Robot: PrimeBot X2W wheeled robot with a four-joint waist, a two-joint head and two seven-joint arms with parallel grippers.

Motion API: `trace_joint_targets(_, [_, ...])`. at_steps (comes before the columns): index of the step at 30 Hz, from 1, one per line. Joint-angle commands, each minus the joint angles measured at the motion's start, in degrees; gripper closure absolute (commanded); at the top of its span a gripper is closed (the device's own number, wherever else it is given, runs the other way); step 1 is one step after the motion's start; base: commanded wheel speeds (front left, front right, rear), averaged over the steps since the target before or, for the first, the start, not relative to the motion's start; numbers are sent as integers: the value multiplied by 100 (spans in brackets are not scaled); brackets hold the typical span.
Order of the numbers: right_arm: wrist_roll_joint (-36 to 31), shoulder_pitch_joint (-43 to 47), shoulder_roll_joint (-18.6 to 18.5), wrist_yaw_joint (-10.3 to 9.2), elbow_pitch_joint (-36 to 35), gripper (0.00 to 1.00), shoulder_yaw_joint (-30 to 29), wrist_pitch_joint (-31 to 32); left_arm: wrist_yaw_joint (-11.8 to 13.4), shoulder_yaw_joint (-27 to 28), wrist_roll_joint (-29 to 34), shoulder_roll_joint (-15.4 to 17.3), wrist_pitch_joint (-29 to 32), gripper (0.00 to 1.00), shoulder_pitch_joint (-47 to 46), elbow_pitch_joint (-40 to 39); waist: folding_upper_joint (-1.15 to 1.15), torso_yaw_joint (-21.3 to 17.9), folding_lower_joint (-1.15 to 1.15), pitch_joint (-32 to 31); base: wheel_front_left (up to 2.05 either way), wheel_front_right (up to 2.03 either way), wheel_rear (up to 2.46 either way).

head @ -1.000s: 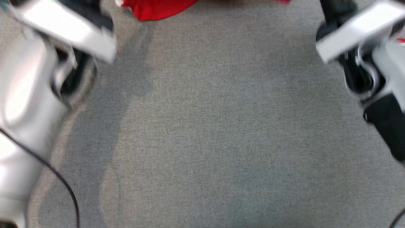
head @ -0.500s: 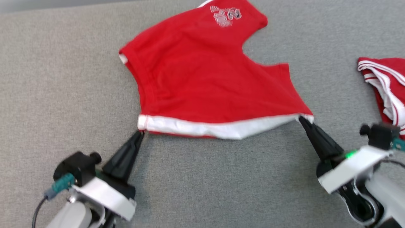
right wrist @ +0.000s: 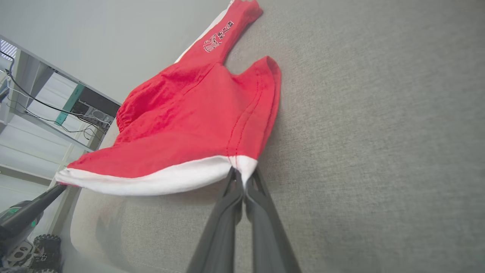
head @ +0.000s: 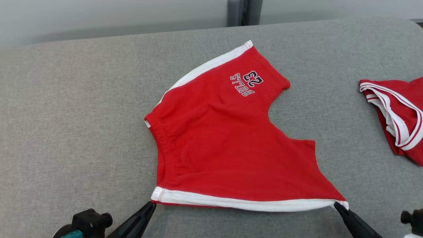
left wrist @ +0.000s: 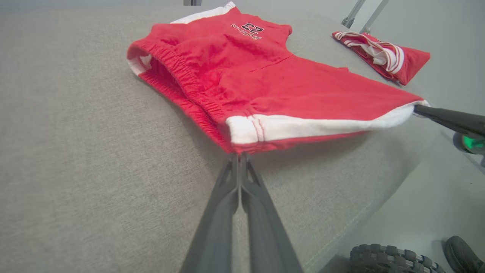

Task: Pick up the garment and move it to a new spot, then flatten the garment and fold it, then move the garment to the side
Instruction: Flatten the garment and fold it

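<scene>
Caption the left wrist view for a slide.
Left gripper and right gripper each shut on a corner of the red shorts, holding their white edge taut above the table.

Left gripper [head: 151,205]: near left, long dark fingers pressed together, pointing far and slightly right, tips pinched on the garment [head: 231,148] at its near-left hem corner.
Right gripper [head: 337,206]: near right, fingers pressed together, pointing far and left, tips pinched on the near-right hem corner.
Both held low, well apart.
</scene>
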Motion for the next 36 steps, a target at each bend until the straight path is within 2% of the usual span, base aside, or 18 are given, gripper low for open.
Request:
trace_joint_targets(1, [-160, 321, 32, 0, -265, 100, -319, 214, 166, 78, -54, 169, 152, 100, 173, -307, 0, 10, 0, -27, 0, 0, 0])
trace_joint_targets(6, [-625, 834, 295, 0, -855, 100, -1092, 696, 401, 202, -83, 367, 323, 100, 341, -878, 0, 46, 0, -31, 0, 0, 0])
trace_joint_targets(11, [-1300, 976, 795, 0, -1647, 100, -1946, 1675, 441, 268, -86, 471, 422, 100, 262, -1159, 0, 105, 0, 56, 0, 0, 0])
trace_joint_targets(15, [-1716, 422, 1133, 0, -2153, 100, -2396, 2481, 342, 361, -177, 409, 434, 100, -44, -1292, 0, 150, 0, 295, 0, 0, 0])
trace_joint_targets(19, [-1795, -725, 1227, 0, -2164, 100, -2494, 3105, 181, 429, -267, 269, 460, 100, -551, -1261, 0, 222, 0, 693, 0, 0, 0])
trace_joint_targets(21, [-1883, -1399, 1134, 0, -1944, 100, -2454, 3319, 85, 468, -319, 214, 464, 100, -801, -1122, 0, 265, 0, 896, 0, 0, 0])
trace_joint_targets(23, [-1699, -2127, 1209, 0, -1687, 100, -2291, 3459, -51, 506, -437, 90, 419, 100, -1073, -962, 0, 320, 0, 1112, 0, 0, 0])
trace_joint_targets(27, [-1607, -3480, 1106, 1, -833, 100, -2043, 3557, -276, 583, -573, -128, 290, 100, -1566, -521, 0, 481, 0, 1504, 0, 0, 0])
trace_joint_targets(31, [-1460, -4587, 1026, 0, 144, 100, -1664, 3476, -536, 600, -643, -377, 111, 100, -2087, -58, 0, 682, 0, 1794, 0, 0, 0])
trace_joint_targets(36, [-1229, -5540, 953, 0, 1226, 100, -1171, 3128, -770, 560, -602, -675, -132, 100, -2647, 510, 0, 908, 0, 2011, 0, 0, 0])
